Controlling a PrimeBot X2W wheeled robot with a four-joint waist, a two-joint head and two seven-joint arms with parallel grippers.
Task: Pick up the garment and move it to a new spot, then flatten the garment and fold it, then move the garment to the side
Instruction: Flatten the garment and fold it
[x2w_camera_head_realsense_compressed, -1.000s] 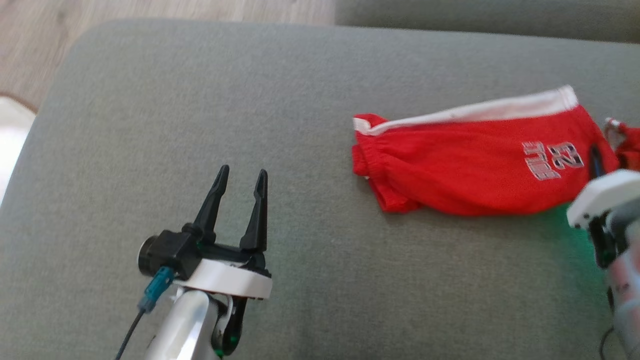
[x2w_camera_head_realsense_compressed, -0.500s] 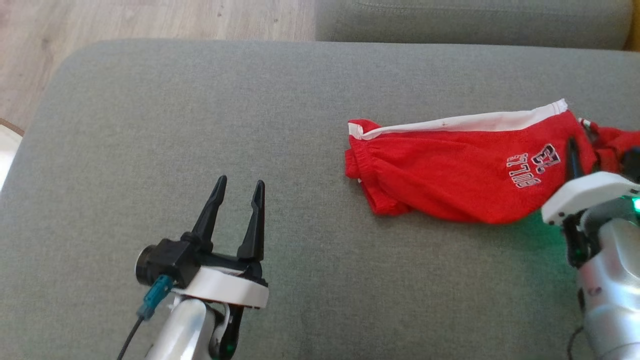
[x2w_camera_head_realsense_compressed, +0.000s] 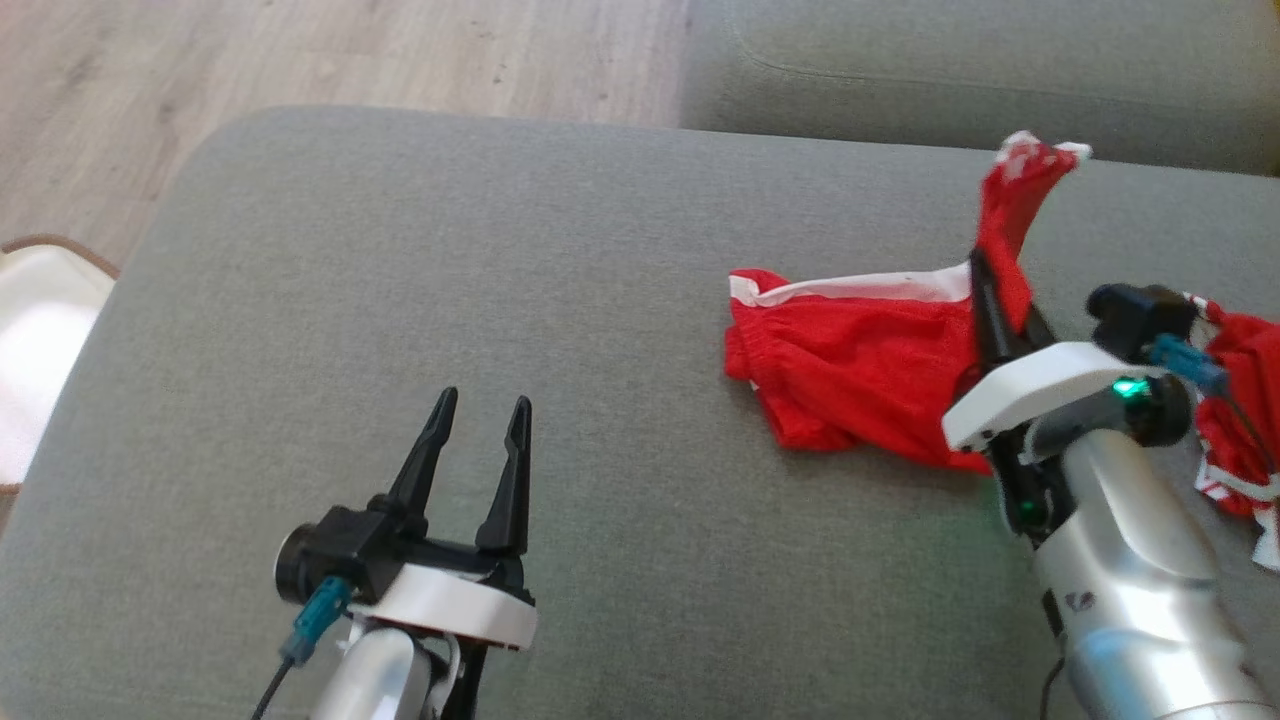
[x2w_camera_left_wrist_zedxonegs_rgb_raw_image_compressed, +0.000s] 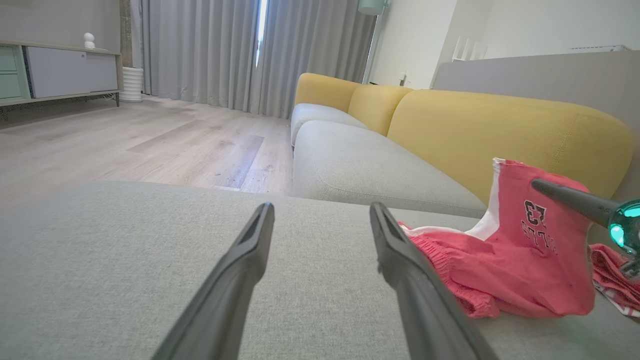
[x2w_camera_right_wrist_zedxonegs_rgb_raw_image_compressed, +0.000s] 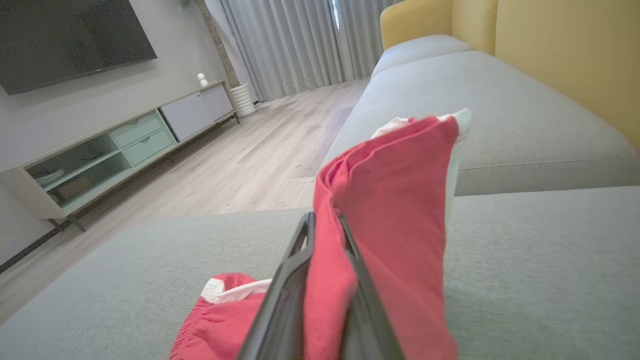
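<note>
My right gripper (x2w_camera_head_realsense_compressed: 985, 290) is pinching the red shorts (x2w_camera_head_realsense_compressed: 850, 360) mid-right, one end raised. Left gripper (x2w_camera_head_realsense_compressed: 484, 400) spread, idle lower left. Flattened, fold under way, move aside pending.

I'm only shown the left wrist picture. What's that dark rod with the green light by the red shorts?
Observer: A finger of the right gripper. The right wrist view shows both fingers shut on the red shorts, cloth pinched between them.
Operator: What's that arm's camera facing?
Observer: A dark television on the wall, above the cabinet.
Operator: Anything beside the cushion?
Observer: In the head view, a white thing with a brown rim lies left of the grey cushion.
</note>
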